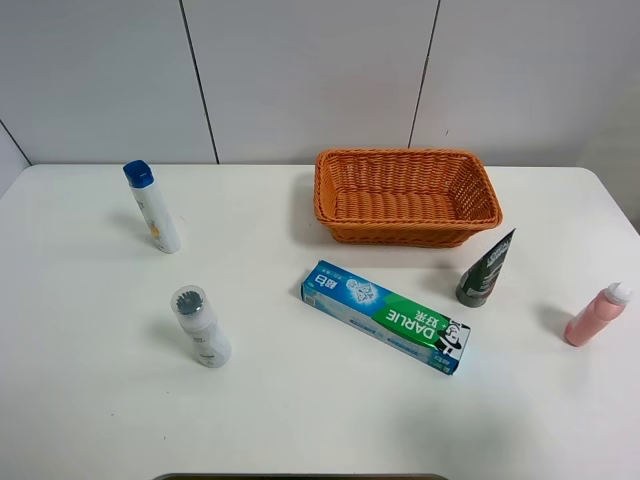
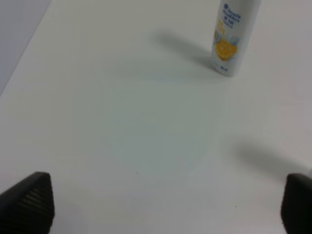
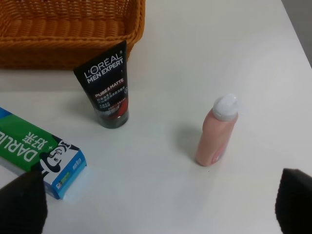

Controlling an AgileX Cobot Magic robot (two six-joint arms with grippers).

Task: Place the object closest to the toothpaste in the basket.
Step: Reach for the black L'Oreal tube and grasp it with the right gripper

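The tube (image 1: 486,270), nearest the toothpaste (image 1: 386,315), stands cap-down on the bench (image 1: 280,410) near the basket (image 1: 400,230), not yet picked up. The right claw (image 3: 158,214) and left claw (image 2: 161,209) gape wide, empty; the right likely must reach down and close on the tube.

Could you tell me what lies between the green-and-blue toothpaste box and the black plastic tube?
Nothing: only bare white table separates them, seen in the right wrist view.

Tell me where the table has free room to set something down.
The widest bare patch runs along the near edge of the table, in front of the toothpaste box. Another lies between the blue-capped bottle and the basket. Crowded: between basket, box and dark tube.
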